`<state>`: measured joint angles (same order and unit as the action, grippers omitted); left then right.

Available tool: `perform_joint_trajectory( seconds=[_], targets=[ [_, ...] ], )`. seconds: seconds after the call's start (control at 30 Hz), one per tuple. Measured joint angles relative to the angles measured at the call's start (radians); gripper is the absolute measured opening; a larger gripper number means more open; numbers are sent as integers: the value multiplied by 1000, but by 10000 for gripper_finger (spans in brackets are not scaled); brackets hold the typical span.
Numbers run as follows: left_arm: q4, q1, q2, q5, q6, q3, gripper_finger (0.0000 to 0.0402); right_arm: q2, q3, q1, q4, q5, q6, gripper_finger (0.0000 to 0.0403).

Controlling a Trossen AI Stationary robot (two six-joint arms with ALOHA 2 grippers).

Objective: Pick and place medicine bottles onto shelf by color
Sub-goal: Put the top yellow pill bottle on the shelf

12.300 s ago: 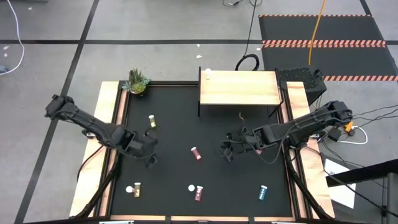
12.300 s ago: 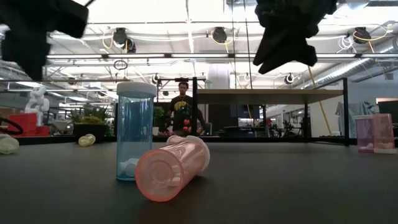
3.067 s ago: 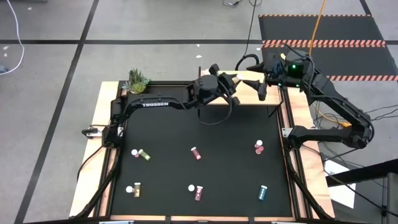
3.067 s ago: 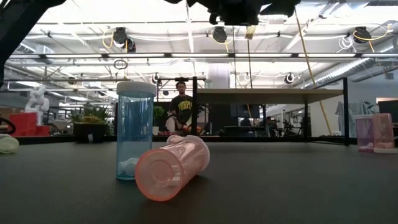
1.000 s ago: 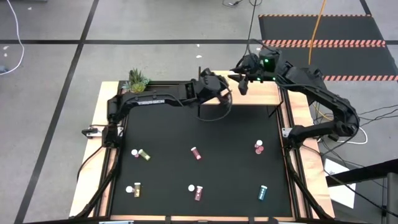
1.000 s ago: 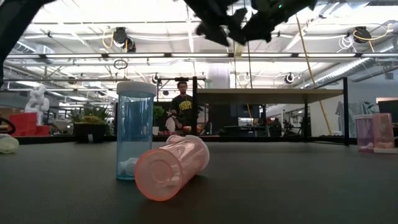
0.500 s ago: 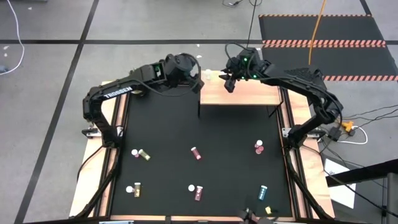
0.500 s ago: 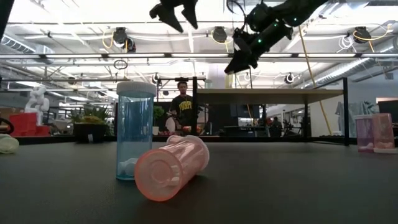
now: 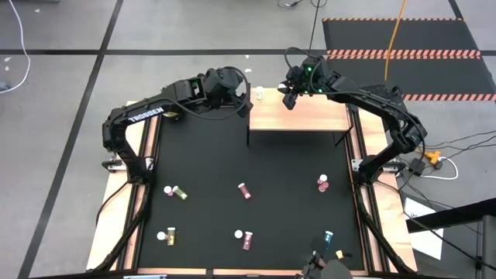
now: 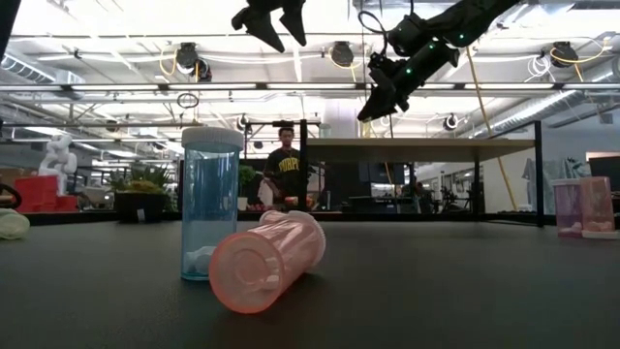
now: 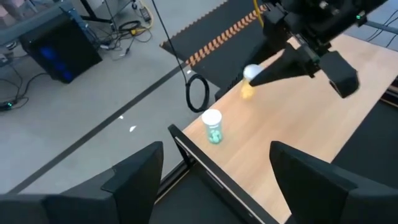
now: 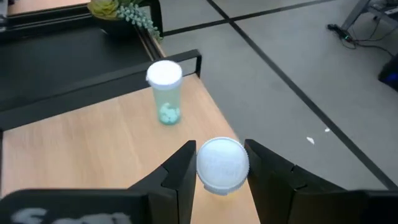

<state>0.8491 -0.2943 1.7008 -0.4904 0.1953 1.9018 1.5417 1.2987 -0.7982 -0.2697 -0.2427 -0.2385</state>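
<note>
Over the shelf [image 9: 310, 115], right gripper [image 12: 221, 169] jaws clamping yellow bottle [image 11: 249, 81], left gripper [image 11: 214, 165] jaws wide, empty.

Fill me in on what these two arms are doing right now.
The right gripper is over the far left corner of the shelf, shut on a white-capped yellow bottle. A pale green bottle already stands upright on that corner. The left gripper hovers open just off the shelf's left end, holding nothing. Other bottles are scattered on the black table, including a teal one upright beside a pink one on its side.
</note>
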Motion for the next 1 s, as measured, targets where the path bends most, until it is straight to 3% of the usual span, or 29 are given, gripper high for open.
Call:
perform_joint_trajectory(
  seconds=[0.1, 0.67, 1.0],
  targets=[
    [-2, 2, 0, 2, 1, 0, 298, 2, 0, 0, -16, -47, 14, 116],
    [-1, 1, 0, 3, -9, 0, 299, 30, 2, -13, 4, -47, 23, 117],
    [-1, -2, 1, 3, -17, 0, 299, 30, 2, -14, 4, -46, 28, 144]
  ],
)
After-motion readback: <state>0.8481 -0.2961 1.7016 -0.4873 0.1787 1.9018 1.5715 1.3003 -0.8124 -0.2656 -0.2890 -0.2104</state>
